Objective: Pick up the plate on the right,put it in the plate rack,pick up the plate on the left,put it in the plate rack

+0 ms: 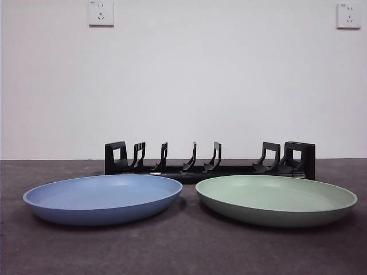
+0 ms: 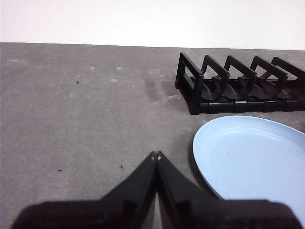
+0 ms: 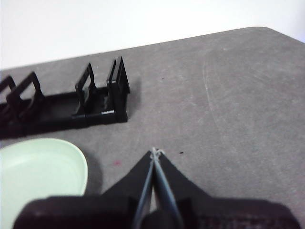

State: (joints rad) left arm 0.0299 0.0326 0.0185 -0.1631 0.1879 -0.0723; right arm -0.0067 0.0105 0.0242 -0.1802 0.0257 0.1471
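Fingers: front view shows none, blue plate and green plate on desk before empty rack | left wrist: left gripper pressed together, idle | right wrist: right gripper pressed together beside green plate; I judge step one unstarted, must spread and reach its rim.

A dark grey bench with a matt, faintly scuffed and speckled surface carries three things. A blue plate lies flat on the left and a green plate lies flat on the right, side by side and close together without touching. Behind them, the black plate rack stands lengthwise across the bench, its paired curved prongs upright between blocky ends, all of its slots bare. Both plates rest just in front of the rack. The bench's far right corner is rounded, and a pale wall rises behind its rear edge.
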